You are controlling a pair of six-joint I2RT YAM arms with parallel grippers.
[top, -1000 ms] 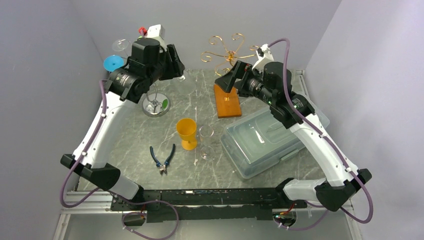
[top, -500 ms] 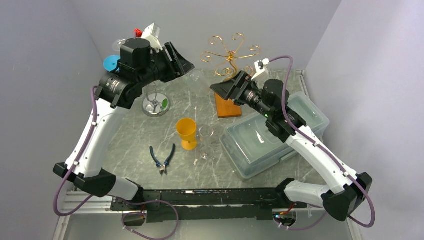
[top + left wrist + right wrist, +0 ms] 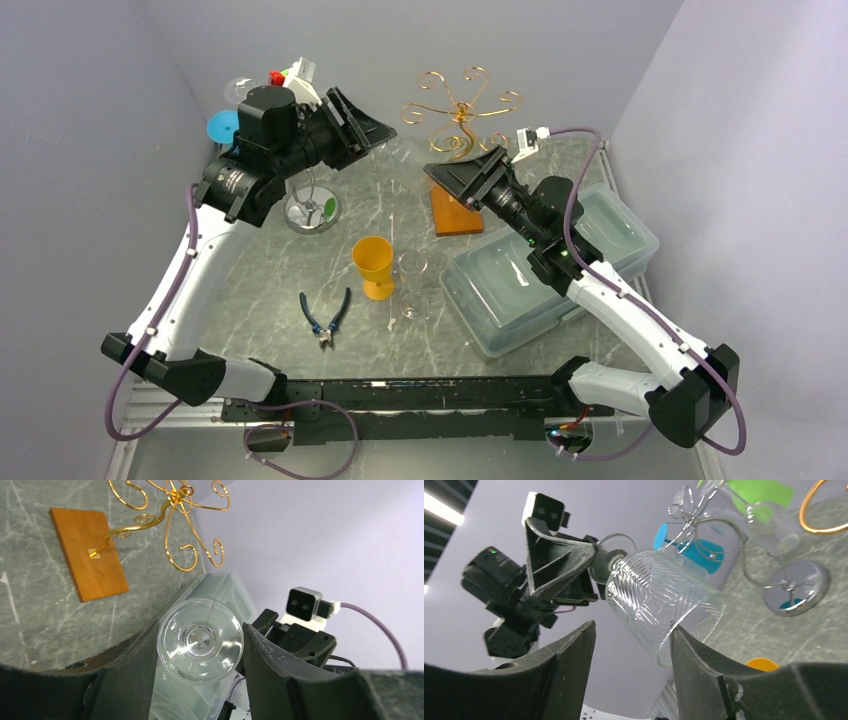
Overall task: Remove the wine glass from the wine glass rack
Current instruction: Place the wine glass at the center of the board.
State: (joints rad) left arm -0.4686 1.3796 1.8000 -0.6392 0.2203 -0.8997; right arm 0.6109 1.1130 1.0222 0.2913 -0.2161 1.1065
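Observation:
My left gripper (image 3: 375,128) is shut on the foot of a clear ribbed wine glass (image 3: 659,605) and holds it tilted in the air, right of the silver wire glass rack (image 3: 312,205). In the left wrist view the round foot (image 3: 200,640) sits between the fingers. My right gripper (image 3: 450,172) is open and faces the glass; in the right wrist view (image 3: 633,626) the bowl's rim reaches just above its right finger (image 3: 704,670), contact unclear. The silver rack (image 3: 769,570) holds another clear glass.
An empty gold wire rack (image 3: 460,100) stands on a wooden base (image 3: 455,208) at the back. A yellow cup (image 3: 373,265), a clear glass (image 3: 412,285) and pliers (image 3: 326,315) are mid-table. A lidded clear plastic box (image 3: 520,285) lies under my right arm.
My left gripper has carried the glass up and to the right, away from the silver rack. My right arm has risen and turned its open gripper toward the glass.

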